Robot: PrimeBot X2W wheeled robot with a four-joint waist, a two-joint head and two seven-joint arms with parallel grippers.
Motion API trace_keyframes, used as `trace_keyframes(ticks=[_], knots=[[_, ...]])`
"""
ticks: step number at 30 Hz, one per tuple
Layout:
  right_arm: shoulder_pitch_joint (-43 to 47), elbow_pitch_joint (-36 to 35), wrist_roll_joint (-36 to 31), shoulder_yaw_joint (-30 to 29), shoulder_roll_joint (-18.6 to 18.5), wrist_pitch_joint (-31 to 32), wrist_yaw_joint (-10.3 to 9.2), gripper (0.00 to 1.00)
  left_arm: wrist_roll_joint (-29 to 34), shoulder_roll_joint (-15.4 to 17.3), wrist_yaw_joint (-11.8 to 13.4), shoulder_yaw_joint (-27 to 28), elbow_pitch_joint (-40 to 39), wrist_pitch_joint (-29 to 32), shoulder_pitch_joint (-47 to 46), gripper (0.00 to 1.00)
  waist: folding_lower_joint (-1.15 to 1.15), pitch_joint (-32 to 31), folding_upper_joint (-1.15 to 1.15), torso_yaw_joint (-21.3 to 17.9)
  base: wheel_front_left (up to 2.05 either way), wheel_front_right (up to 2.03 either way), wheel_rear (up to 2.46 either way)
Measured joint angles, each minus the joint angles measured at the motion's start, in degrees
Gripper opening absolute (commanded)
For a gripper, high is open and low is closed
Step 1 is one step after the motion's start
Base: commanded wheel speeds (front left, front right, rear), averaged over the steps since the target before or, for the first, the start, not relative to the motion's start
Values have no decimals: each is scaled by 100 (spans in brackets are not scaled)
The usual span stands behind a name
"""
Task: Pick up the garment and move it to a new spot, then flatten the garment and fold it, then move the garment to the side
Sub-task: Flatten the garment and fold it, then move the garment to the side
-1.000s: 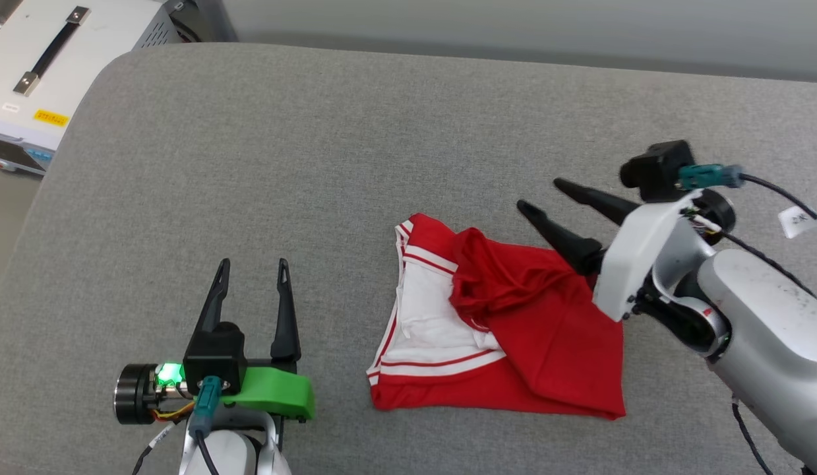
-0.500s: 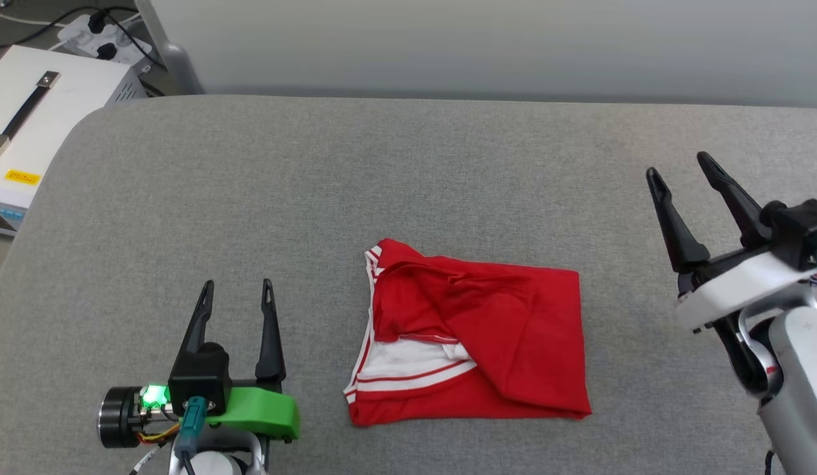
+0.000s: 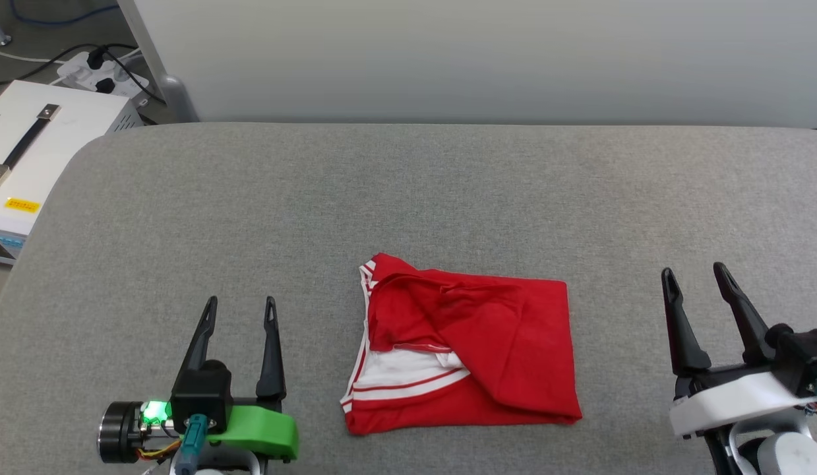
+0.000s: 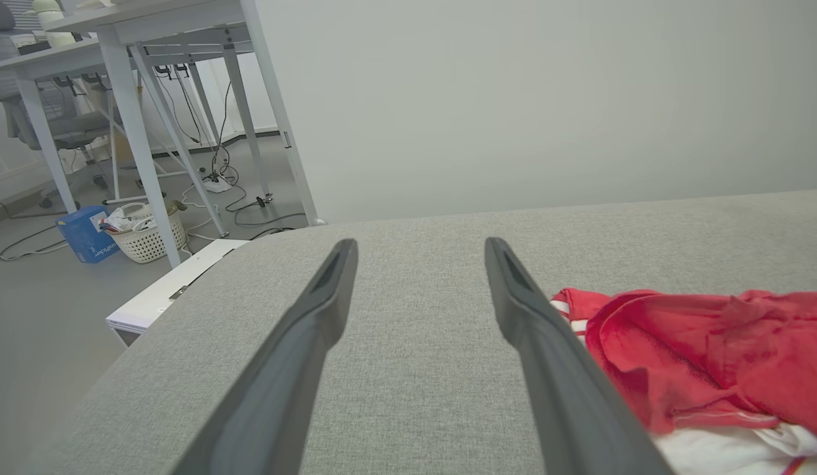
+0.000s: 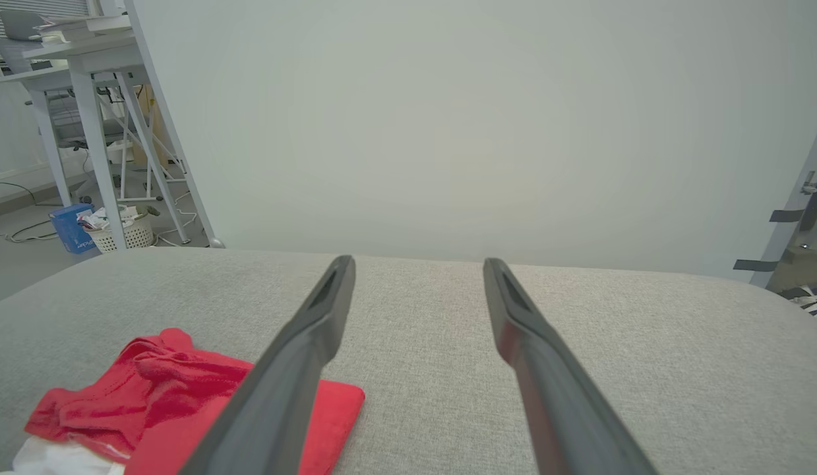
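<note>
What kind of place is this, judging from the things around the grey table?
Probably a lab or office workroom, not a home: white desks stand over loose floor cables, a power strip lies near a white equipment case, and the garment lies on a grey padded table.

Bare grey cushion (image 3: 408,198) lies open on every side of the folded garment (image 3: 487,343). A white case (image 3: 72,125) stands off the cushion's left edge, and a pale wall (image 3: 448,59) rises behind.
</note>
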Motion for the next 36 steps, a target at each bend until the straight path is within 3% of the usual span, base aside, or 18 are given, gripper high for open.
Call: trace_keyframes(ticks=[11, 23, 31, 36], knots=[[692, -86, -149, -189, 283, 0, 0, 100, -1, 47, -60, -64, 29, 0, 201, 100, 0, -125, 0, 61, 0, 0, 0], [735, -81, -190, -221, 319, 0, 0, 100, -1, 52, -104, -92, 96, 0, 204, 100, 0, -88, 0, 123, 0, 0, 0], [722, -91, -222, -230, 301, 0, 0, 100, -1, 52, -103, -94, 113, -1, 203, 100, 0, -69, 0, 152, 0, 0, 0], [411, -279, -263, -367, 13, -1, 0, 100, -1, 51, -103, -93, 115, 0, 197, 100, 0, -10, 0, 170, 0, 0, 0]])
